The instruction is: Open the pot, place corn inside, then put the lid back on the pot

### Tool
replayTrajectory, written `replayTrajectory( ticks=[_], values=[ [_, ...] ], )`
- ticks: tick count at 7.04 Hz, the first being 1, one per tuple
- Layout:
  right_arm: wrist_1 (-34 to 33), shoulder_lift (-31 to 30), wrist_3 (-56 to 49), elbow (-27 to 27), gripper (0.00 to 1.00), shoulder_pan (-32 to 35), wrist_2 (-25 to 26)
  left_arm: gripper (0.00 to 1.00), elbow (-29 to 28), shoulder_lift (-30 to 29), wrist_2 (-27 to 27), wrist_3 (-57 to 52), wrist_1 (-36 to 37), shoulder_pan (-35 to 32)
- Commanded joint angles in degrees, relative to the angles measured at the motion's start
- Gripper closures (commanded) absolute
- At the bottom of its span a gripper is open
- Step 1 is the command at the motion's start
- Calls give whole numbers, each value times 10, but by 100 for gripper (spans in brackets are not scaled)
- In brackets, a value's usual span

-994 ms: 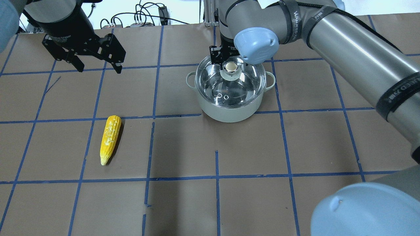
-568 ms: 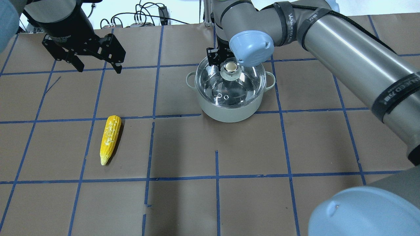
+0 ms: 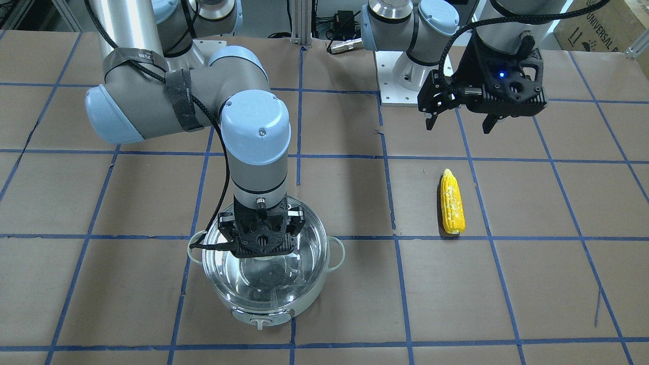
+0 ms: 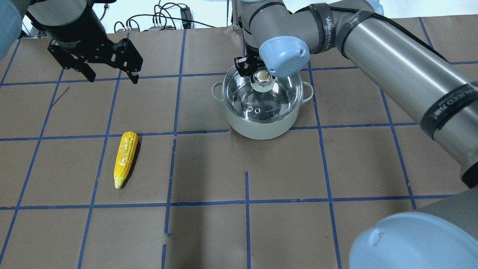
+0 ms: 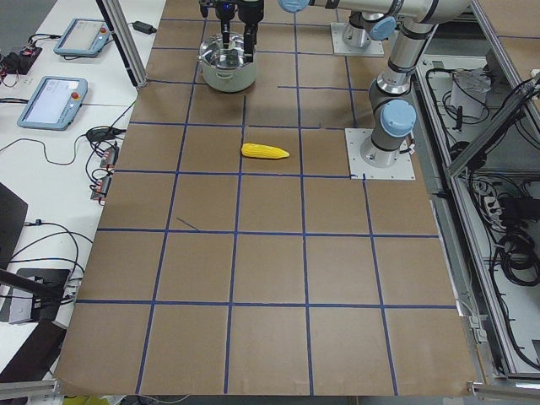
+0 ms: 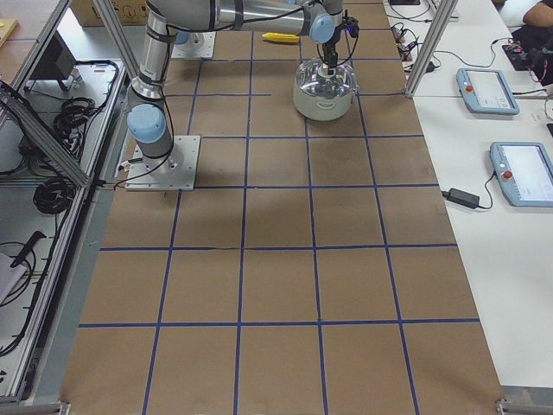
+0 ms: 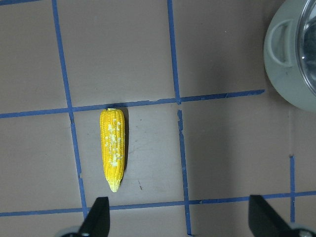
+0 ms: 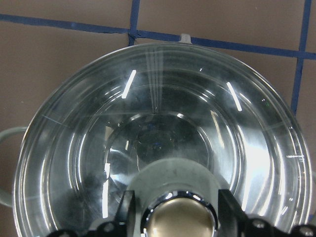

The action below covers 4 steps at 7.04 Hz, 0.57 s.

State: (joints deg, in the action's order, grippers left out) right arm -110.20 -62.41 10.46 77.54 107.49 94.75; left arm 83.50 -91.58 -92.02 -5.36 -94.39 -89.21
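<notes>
One high camera looks down across the bench [image 4: 209, 168], the front one faces it from opposite; both share pot [image 4: 261, 129] and corn [image 4: 126, 158], which wrist cameras see close.

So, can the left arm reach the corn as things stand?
Probably yes: the corn lies alone on the table, and the left tool hangs open nearby with nothing between them.
</notes>
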Motion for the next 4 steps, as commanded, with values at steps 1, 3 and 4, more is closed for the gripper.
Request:
replayTrajectory(
  ticks=[1, 3, 4],
  values=[
    [1, 0, -4, -2, 77, -1, 0, 0, 0, 1, 0, 0, 0, 0],
    [28, -6, -9, -32, 86, -3, -1, 0, 0, 0, 0, 0, 0, 0],
    [85, -17, -18, -80, 87, -9, 3, 0, 0, 1, -1, -1, 0, 0]
  ],
)
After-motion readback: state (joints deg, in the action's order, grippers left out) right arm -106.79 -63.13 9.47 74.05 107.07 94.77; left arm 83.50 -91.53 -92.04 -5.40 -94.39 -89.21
